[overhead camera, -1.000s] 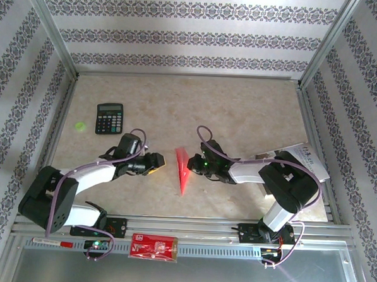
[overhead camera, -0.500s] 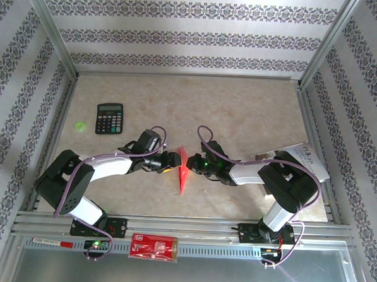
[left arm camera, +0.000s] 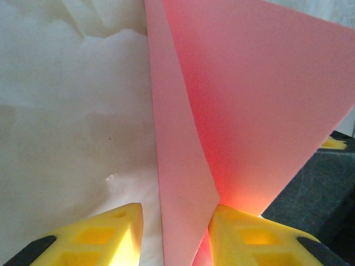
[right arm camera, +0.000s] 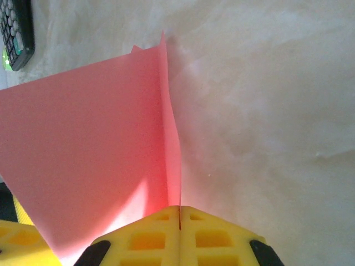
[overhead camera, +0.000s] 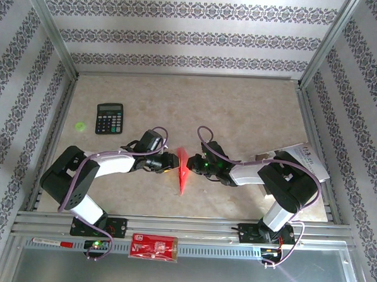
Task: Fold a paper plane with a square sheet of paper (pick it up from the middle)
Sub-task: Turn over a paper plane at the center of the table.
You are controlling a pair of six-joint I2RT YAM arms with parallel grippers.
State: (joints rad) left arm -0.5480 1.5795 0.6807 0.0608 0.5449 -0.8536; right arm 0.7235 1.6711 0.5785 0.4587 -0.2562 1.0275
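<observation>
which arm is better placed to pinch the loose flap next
Left: left pincer straddles a flap of the paper plane, fingers apart; right pincer is shut on its fold, holding it.

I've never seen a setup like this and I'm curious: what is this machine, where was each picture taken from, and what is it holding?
These are two robot arms bolted at the near edge of a table. The wide picture comes from a fixed camera above and behind them. The two close-ups come from a camera on each wrist, looking out past that arm's own grasping end. Each arm ends in a two-finger tool. The right tool is shut on a folded pink-red paper. The left tool is open, its yellow fingers on either side of the same paper. Also on the table are a black calculator and a white leaflet. A red packet lies on the front rail.
</observation>
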